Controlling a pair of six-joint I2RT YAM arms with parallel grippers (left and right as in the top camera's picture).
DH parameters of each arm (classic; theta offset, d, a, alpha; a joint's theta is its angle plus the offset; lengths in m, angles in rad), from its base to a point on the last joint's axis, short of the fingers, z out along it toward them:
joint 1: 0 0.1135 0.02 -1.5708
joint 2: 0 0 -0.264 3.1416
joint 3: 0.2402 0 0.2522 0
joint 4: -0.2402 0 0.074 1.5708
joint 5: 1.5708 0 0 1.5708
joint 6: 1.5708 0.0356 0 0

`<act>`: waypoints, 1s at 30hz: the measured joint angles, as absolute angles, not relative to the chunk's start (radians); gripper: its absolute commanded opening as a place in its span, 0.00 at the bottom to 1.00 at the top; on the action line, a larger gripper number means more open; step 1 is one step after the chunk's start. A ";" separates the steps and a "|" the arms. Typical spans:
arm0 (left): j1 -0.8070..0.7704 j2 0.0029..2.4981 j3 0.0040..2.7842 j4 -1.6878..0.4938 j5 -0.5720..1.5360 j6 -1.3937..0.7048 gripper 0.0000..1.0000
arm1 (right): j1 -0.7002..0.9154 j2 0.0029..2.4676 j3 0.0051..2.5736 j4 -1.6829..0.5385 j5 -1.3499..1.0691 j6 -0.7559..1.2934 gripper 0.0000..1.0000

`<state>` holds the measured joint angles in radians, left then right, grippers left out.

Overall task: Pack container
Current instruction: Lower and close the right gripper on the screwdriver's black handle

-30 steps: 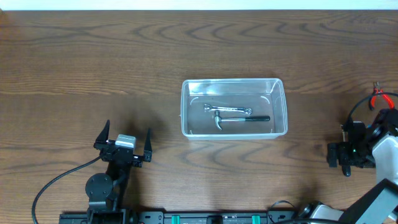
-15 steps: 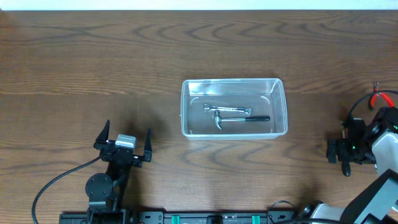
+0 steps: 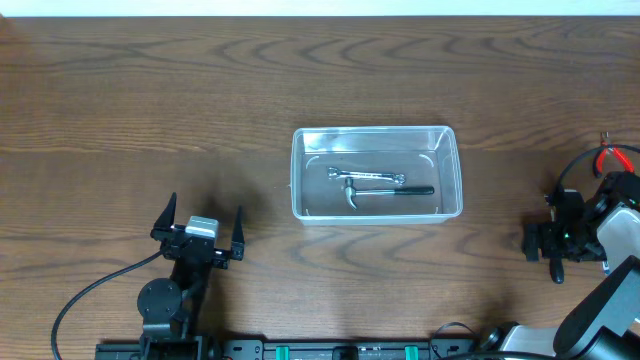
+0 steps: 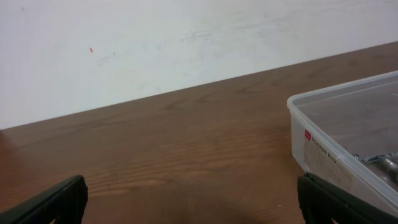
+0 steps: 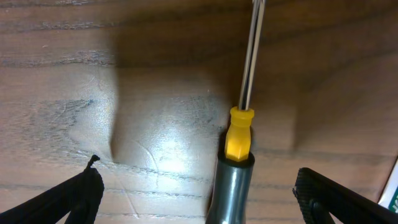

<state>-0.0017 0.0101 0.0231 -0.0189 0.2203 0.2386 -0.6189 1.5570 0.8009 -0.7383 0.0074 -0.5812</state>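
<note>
The clear plastic container (image 3: pixel 375 134) stands at the table's middle and holds a black-handled hammer (image 3: pixel 390 191) and a silver wrench (image 3: pixel 366 176). Its far left corner shows in the left wrist view (image 4: pixel 323 96). My left gripper (image 3: pixel 198 232) is open and empty at the front left, well apart from the container; in its own view (image 4: pixel 196 208) only bare wood lies between the fingers. My right gripper (image 3: pixel 556 242) is at the far right, open (image 5: pixel 205 199), its fingers either side of a screwdriver (image 5: pixel 238 134) with a yellow collar and grey handle lying on the table.
Red-handled pliers (image 3: pixel 614 155) lie at the right edge behind the right arm. A white and teal edge (image 5: pixel 392 193) shows at the right of the right wrist view. A black cable (image 3: pixel 95 285) runs from the left gripper.
The right arm has shifted slightly at the table's right edge. The left arm and the container have not moved.
</note>
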 measured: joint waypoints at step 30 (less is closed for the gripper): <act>-0.002 0.010 0.023 -0.019 0.220 0.239 0.98 | -0.672 1.612 0.801 -0.668 0.014 -0.566 0.99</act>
